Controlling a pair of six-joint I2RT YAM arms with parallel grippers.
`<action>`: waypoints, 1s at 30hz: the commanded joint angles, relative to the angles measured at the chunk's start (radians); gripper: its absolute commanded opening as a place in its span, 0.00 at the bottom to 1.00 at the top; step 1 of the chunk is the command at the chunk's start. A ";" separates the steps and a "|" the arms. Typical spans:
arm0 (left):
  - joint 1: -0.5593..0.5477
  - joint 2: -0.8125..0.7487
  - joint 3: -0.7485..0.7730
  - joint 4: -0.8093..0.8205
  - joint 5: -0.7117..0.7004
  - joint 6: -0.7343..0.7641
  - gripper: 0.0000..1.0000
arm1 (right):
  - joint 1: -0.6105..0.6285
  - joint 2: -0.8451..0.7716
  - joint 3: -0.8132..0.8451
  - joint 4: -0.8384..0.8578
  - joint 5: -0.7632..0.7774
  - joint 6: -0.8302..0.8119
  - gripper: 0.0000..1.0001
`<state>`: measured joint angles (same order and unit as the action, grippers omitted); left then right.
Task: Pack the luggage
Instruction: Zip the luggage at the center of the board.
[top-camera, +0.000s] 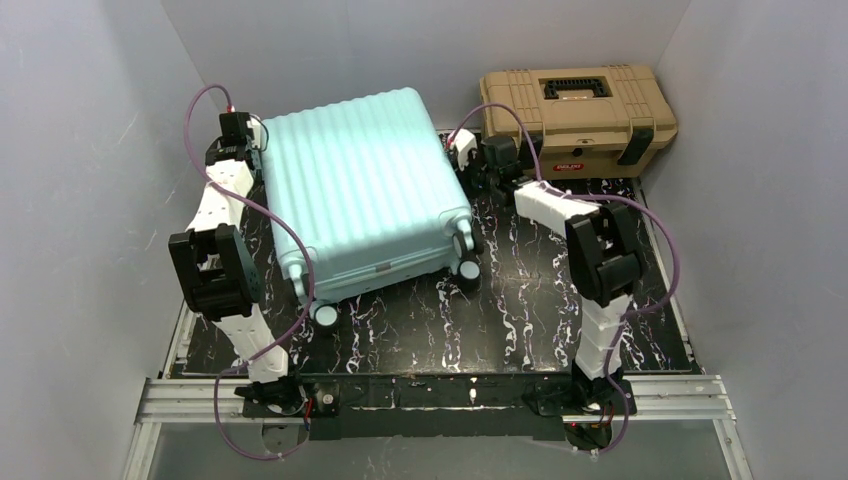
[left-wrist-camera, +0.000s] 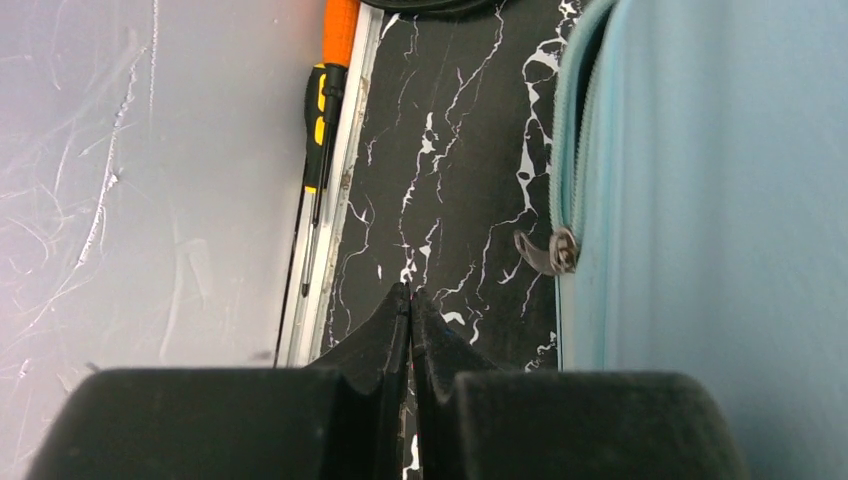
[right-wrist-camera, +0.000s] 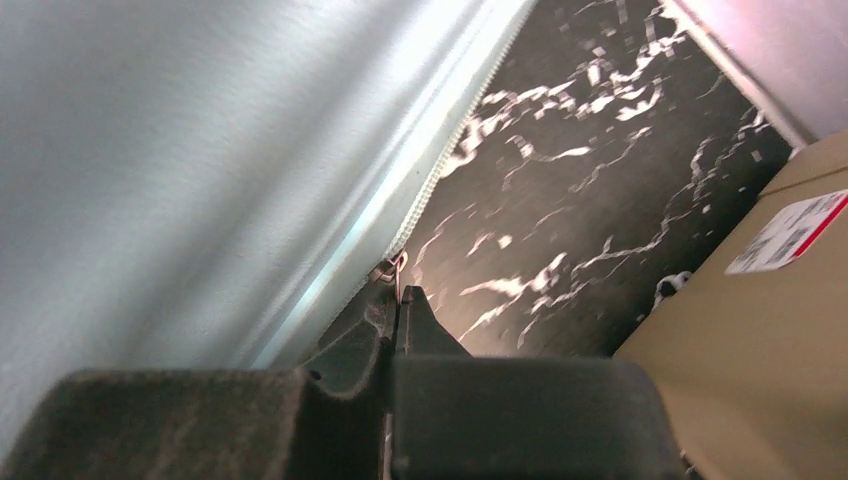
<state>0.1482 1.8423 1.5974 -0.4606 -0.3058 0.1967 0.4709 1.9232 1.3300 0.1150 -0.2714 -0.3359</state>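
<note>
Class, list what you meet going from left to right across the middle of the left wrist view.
Scratched grey wall → black-and-yellow-handled screwdriver → black white-veined marble tabletop → grey metal zipper pull → pale mint-blue hard-shell suitcase.

Bench (top-camera: 520, 320): black top with white marble veining, metal rail (left-wrist-camera: 345, 170) along the left edge. Luggage (top-camera: 360, 190) lies flat and closed on the left half toward the far edge, wheels facing the near edge; tan toolbox (top-camera: 575, 120) sits at the far right corner, apart from it. A black-and-yellow-handled screwdriver (left-wrist-camera: 318, 130) lies along the left-edge rail.
</note>
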 joint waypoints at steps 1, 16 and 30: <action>-0.201 0.036 -0.027 -0.154 0.288 0.004 0.00 | 0.056 0.162 0.209 0.122 0.062 0.064 0.01; -0.199 0.075 0.049 -0.173 0.289 0.006 0.05 | 0.217 -0.070 -0.073 0.143 -0.288 0.091 0.01; -0.151 0.050 0.095 -0.286 0.268 0.058 0.52 | 0.394 -0.213 -0.237 0.148 0.144 0.183 0.01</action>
<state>0.1509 1.9076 1.7172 -0.5247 -0.3763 0.2836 0.6983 1.6970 1.0359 0.2012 -0.1478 -0.1261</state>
